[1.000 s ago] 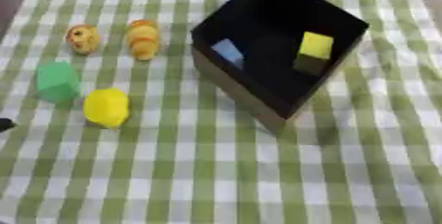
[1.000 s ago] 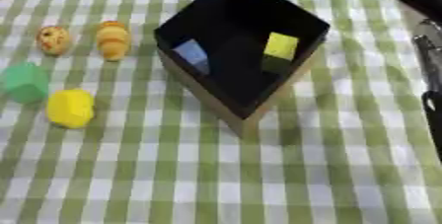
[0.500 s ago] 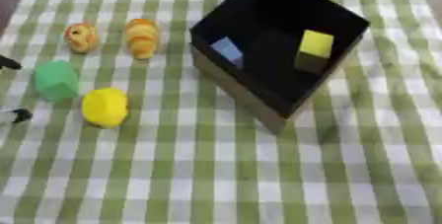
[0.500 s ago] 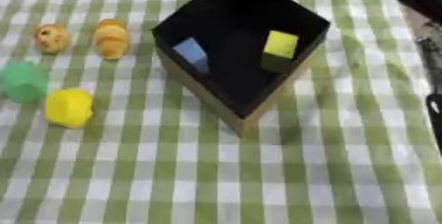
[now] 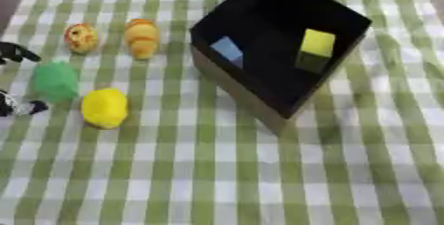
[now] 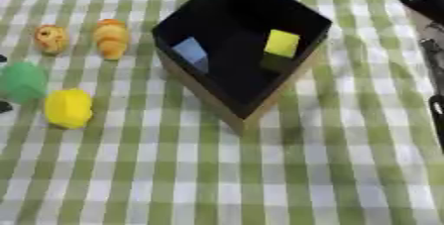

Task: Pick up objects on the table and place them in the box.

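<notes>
A black-lined cardboard box (image 5: pixel 260 107) stands at centre right, with a blue block (image 5: pixel 227 49) and a yellow block (image 5: pixel 316 43) inside it. Left of the box, on the green checked cloth, lie a spotted orange ball (image 5: pixel 82 37), a ridged orange piece (image 5: pixel 141 37), a green piece (image 5: pixel 55 81) and a yellow piece (image 5: pixel 104 107). My left hand (image 5: pixel 16 53) shows only as dark fingertips at the left edge, one above and one below the green piece, spread and apart from it. Dark parts of my right hand (image 6: pixel 438 117) show along the right edge, far from the objects.
The checked cloth (image 5: pixel 217 179) covers the whole table, and its near half is open. The box sits turned with one corner toward me. A darker surface shows past the cloth's far left corner.
My left hand has come in from the left edge; its fingertips now flank the green piece. The objects, the box and the right arm have not moved.
</notes>
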